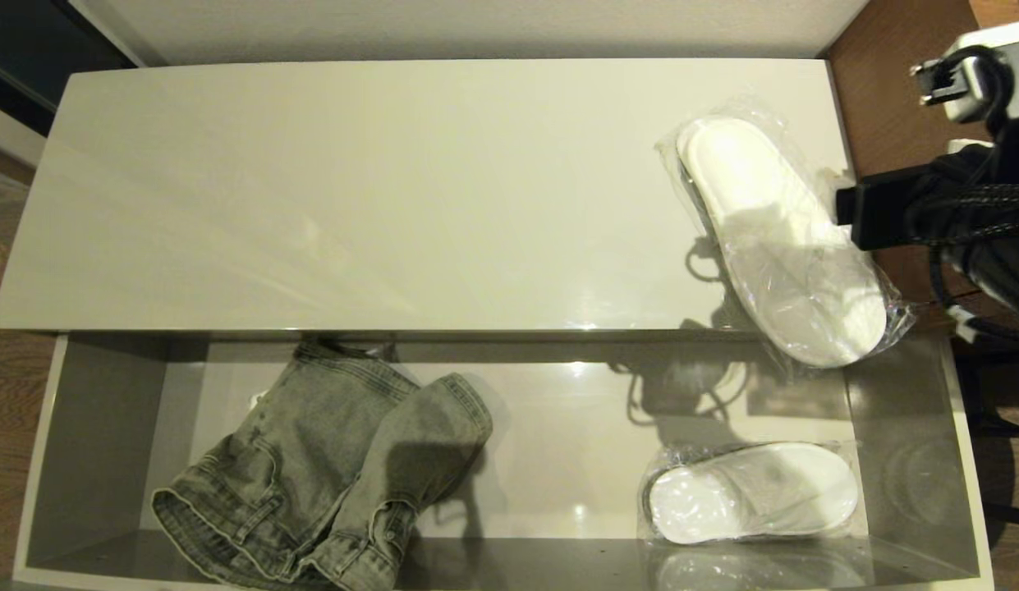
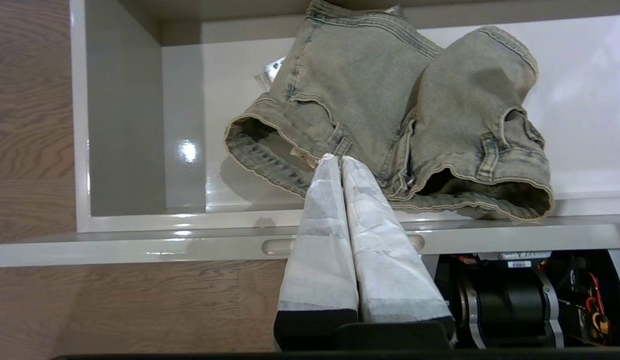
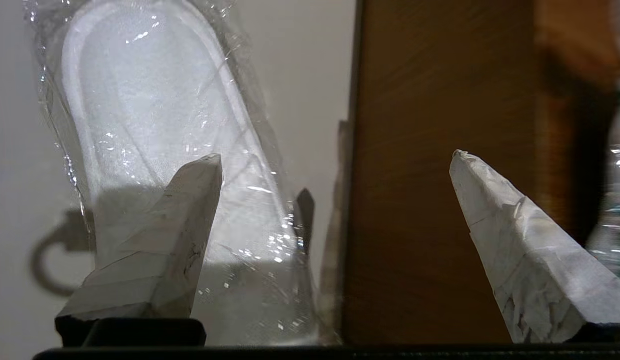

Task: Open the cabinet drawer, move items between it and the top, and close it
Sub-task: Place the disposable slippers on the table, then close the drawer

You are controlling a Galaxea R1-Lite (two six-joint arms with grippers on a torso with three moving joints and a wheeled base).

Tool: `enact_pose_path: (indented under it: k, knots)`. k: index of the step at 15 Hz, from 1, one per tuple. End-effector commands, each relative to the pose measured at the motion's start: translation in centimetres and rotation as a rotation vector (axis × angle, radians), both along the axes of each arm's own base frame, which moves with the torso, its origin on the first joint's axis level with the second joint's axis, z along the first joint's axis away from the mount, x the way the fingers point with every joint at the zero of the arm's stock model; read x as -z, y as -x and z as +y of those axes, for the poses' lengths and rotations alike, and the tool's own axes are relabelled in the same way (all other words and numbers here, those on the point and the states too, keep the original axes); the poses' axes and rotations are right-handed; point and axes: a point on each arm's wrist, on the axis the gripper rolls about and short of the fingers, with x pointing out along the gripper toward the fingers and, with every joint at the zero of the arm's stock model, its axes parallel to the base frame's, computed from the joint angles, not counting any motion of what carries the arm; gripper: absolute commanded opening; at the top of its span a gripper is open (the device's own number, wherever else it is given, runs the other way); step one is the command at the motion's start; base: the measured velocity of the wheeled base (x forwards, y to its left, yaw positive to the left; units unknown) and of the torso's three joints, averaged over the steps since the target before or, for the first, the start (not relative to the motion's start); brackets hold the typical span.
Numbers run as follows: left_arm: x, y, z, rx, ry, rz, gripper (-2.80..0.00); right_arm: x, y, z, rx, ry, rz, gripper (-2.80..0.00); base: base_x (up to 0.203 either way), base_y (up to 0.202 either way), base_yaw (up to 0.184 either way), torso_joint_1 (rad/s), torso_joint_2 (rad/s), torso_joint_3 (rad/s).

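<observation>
On my feed the cabinet top (image 1: 353, 189) reads glossy cream-white, unpatterned, with pale streaks of glare. Below it, the drawer (image 1: 98, 427) shows pale grey walls and a lighter, shiny floor. Inside the drawer I see a faded grey-green denim garment (image 1: 328, 476) with darker seams and tan stitching along its hems. Both slippers are plain white under clear, glinting plastic: one on the top (image 1: 776, 238), one in the drawer (image 1: 751, 492). Beside the top, the worktop (image 1: 879, 98) is warm brown with wood grain. The floor (image 2: 35, 125) beside the drawer is lighter brown-grey wood grain. My right pincer (image 3: 334, 165) and left pincer (image 2: 339, 165) have white-wrapped fingers on black bases.
</observation>
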Motion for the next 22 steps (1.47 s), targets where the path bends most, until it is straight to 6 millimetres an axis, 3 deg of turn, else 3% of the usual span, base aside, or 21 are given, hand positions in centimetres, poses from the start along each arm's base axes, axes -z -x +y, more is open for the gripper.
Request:
enact_pose_path:
  k: [1, 6, 8, 10, 13, 17, 20, 22]
  knots:
    - [0.0, 0.0, 0.0, 0.0, 0.0, 0.0, -2.8, -3.2, 5.0, -1.9, -0.02, 0.004, -0.014, -2.8, 0.0, 0.0, 0.0, 0.0, 0.0, 0.0]
    - [0.0, 0.0, 0.0, -0.001, 0.0, 0.0, -2.8, -6.4, 12.9, -5.7, -0.013, 0.038, 0.048, -2.8, 0.0, 0.0, 0.0, 0.0, 0.0, 0.0]
    - [0.0, 0.0, 0.0, -0.001, 0.0, 0.0, -2.8, -6.3, 15.0, -7.1, -0.013, 0.046, 0.06, -2.8, 0.0, 0.0, 0.0, 0.0, 0.0, 0.0]
    - [0.0, 0.0, 0.0, -0.001, 0.0, 0.0, -2.8, -6.4, 15.7, -7.5, -0.009, 0.048, 0.061, -2.8, 0.0, 0.0, 0.0, 0.0, 0.0, 0.0]
    - [0.0, 0.0, 0.0, -0.001, 0.0, 0.0, -2.8, -8.3, 18.6, -9.4, -0.01, 0.025, 0.024, -2.8, 0.0, 0.0, 0.0, 0.0, 0.0, 0.0]
    - [0.0, 0.0, 0.0, -0.001, 0.0, 0.0, -2.8, -9.4, 23.2, -12.2, -0.236, 0.047, 0.048, -2.8, 0.0, 0.0, 0.0, 0.0, 0.0, 0.0]
    - [0.0, 0.0, 0.0, -0.001, 0.0, 0.0, -2.8, -11.3, 26.5, -15.1, -0.363, -0.058, 0.034, -2.8, 0.0, 0.0, 0.0, 0.0, 0.0, 0.0]
    - [0.0, 0.0, 0.0, -0.001, 0.0, 0.0, -2.8, -11.8, 26.9, -17.4, -0.461, -0.131, 0.03, -2.8, 0.0, 0.0, 0.0, 0.0, 0.0, 0.0]
